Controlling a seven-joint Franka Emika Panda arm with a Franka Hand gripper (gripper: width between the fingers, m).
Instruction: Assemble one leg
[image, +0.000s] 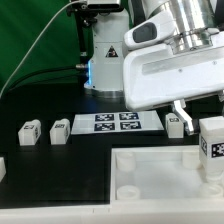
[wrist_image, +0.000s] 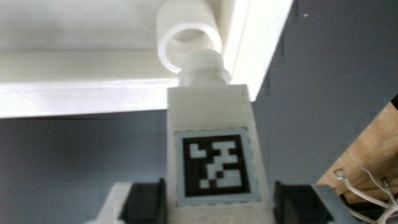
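Observation:
My gripper (image: 211, 150) is shut on a leg (image: 211, 143), a small white block with a black-and-white tag, and holds it upright over the large white panel (image: 150, 175) at the exterior view's right. In the wrist view the held leg (wrist_image: 212, 120) points its narrow end at a round hole (wrist_image: 187, 42) near the panel's (wrist_image: 89, 50) edge; my gripper (wrist_image: 217, 205) has black fingers (wrist_image: 143, 205) on both sides of it. Three more legs lie on the table: two (image: 29, 132) (image: 59, 130) at the exterior view's left and one (image: 174, 124) beside the marker board.
The marker board (image: 115, 122) lies flat behind the panel. A white robot base (image: 105, 55) stands at the back with a cable running off to the exterior view's left. A small white piece (image: 2, 168) sits at the left edge.

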